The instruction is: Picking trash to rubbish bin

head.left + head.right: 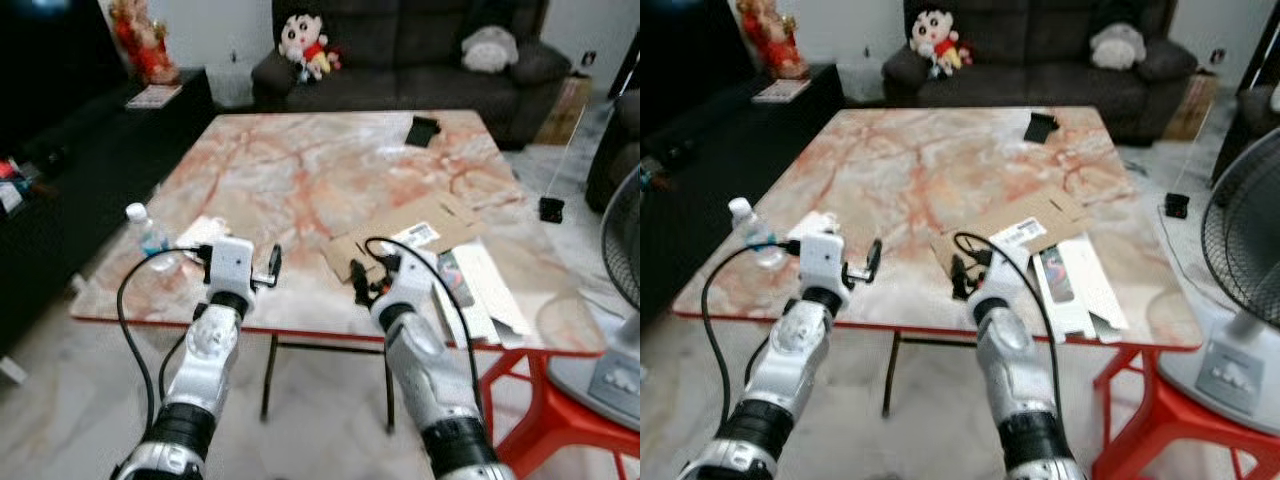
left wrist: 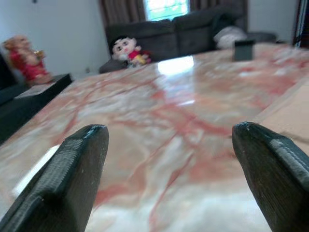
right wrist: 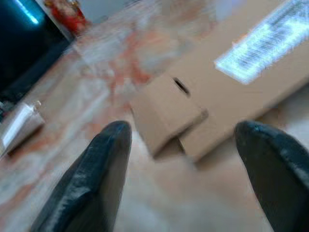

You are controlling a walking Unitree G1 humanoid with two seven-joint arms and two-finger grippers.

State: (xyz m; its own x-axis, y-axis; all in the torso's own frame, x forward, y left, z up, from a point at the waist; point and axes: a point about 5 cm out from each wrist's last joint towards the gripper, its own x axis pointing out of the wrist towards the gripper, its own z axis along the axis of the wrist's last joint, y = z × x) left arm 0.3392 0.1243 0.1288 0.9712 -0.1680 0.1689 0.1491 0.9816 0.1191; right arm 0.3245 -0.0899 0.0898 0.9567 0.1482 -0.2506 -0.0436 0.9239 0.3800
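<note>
Flattened cardboard [image 1: 400, 238] lying on the marble bench [image 1: 300, 170], near its front edge, just ahead of the right claw [image 1: 367, 283]. Right claw spread wide, low over the bench, a folded flap of the cardboard framed between its fingers [image 3: 96, 179] in the wrist view. Left claw [image 1: 262, 270] also spread wide, hovering at the front edge, nothing between its fingers [image 2: 72, 174]. Plastic bottle [image 1: 148, 232] standing further left, a white box [image 1: 480, 290] beside the cardboard.

Likely light, stiff yet bendable, prone to sliding on the polished stone. Best taken by the raised flap edge, pinched across its thickness rather than pressed flat.
</note>
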